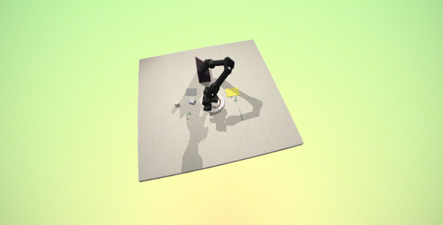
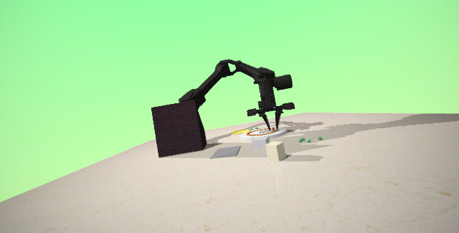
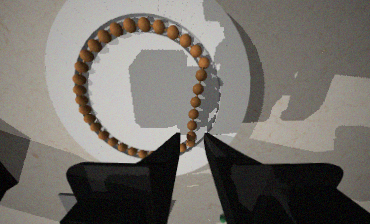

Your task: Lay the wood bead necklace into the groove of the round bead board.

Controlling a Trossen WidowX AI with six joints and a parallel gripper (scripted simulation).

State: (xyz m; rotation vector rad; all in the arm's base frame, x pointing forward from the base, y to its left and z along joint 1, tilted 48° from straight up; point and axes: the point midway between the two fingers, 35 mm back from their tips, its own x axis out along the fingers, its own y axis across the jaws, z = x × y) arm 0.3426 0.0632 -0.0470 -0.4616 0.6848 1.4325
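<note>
The round white bead board (image 1: 222,107) (image 2: 245,138) (image 3: 60,55) lies flat. The brown wood bead necklace (image 1: 220,103) (image 2: 248,134) (image 3: 198,89) lies on it as a closed loop. In the wrist view its left and upper beads follow the groove. Its right side runs nearly straight, inside the curve of the groove, and the groove there is bare and in shadow. My gripper (image 2: 273,129) (image 3: 192,136) is partly open, low over the board. Its fingertips stand on either side of the beads at the lower right, with visible gaps. Some lower beads are hidden behind the left finger.
A grey plate (image 1: 191,91) (image 2: 226,152), a pale block (image 1: 192,101) (image 2: 260,143), a cream block (image 1: 177,104) (image 2: 275,151) and green beads (image 1: 188,115) (image 2: 309,140) lie on one side. A yellow sheet (image 1: 232,92) (image 2: 239,132) and a thin rod (image 1: 241,114) lie on the other.
</note>
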